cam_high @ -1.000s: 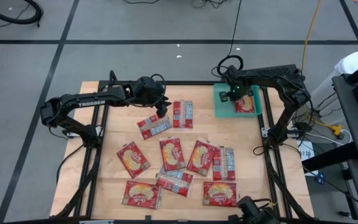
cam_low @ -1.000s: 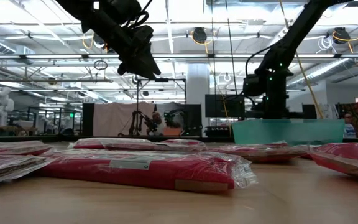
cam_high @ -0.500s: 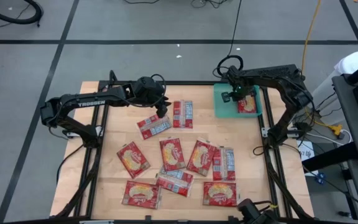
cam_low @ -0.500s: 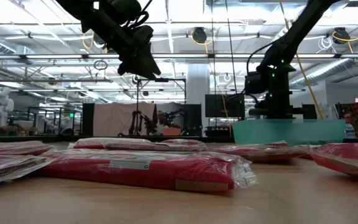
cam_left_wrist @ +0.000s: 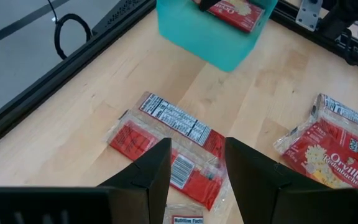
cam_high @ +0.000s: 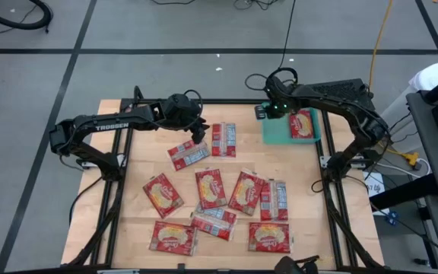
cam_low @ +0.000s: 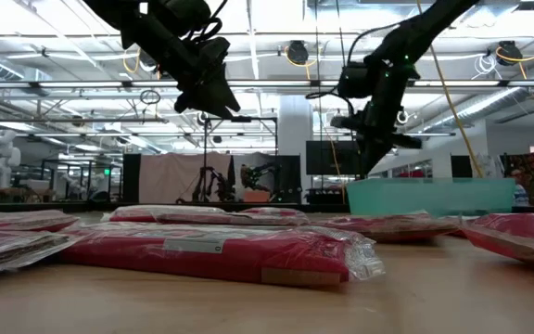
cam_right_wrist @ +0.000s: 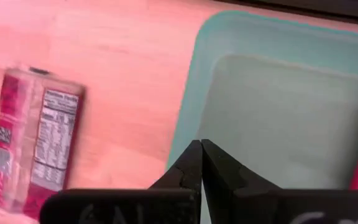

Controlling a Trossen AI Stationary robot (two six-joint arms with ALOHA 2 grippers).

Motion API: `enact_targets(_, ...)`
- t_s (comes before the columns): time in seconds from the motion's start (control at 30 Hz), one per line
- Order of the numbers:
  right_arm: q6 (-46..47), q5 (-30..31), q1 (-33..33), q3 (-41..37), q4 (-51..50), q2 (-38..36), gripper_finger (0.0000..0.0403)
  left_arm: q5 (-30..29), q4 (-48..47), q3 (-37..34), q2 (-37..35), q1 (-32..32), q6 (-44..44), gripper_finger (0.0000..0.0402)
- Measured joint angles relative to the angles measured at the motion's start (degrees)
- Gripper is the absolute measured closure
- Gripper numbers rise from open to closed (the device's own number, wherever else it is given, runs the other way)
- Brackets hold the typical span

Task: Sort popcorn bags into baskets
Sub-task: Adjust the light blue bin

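Note:
Several red popcorn bags lie flat on the wooden table (cam_high: 139, 160), such as those at the middle (cam_high: 211, 188) and far middle (cam_high: 223, 140). One bag (cam_high: 303, 123) lies in the teal basket (cam_high: 278, 131) at the far right. My left gripper (cam_high: 198, 135) hangs open and empty above a bag lying back side up (cam_left_wrist: 166, 134). My right gripper (cam_high: 268, 110) is shut and empty, raised over the basket's left wall (cam_right_wrist: 188, 118). In the low view it (cam_low: 367, 148) is above the basket (cam_low: 429, 197).
More bags lie near the front edge (cam_high: 173, 237) (cam_high: 269, 237) and at the right middle (cam_high: 274, 199). Bare wood shows at the table's left side and between the basket and the bags. Black frame rails (cam_high: 333, 175) run along the table's edges.
My right gripper has risen and gone from over the basket toward the table's left, to the basket's left wall. The bag in the basket stays where it was and now shows in full.

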Motion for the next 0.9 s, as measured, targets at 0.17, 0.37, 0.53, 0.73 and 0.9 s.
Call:
enact_targets(0.17,0.1,0.4,-0.2,0.3,-0.4,2.4,0.0403,0.0,0.0,0.0,0.0,0.0,0.5,0.0250)
enact_targets(0.37,0.5,-2.8,0.8,0.3,1.3,5.0,0.0403,0.5,-0.2,0.0,0.0,0.0,-0.4,0.0250)
enact_targets(0.53,2.2,-3.4,1.9,0.3,2.7,5.1,0.0403,0.5,-2.0,0.0,0.0,0.0,-0.3,0.0250)
enact_targets(0.73,4.8,-5.7,2.1,0.3,5.0,5.1,0.0403,0.5,-3.5,0.0,0.0,0.0,0.1,0.0250)
enact_targets(0.9,7.4,-6.0,2.7,0.3,7.7,5.1,0.0403,0.5,-3.4,0.0,0.0,0.0,0.2,0.0250)
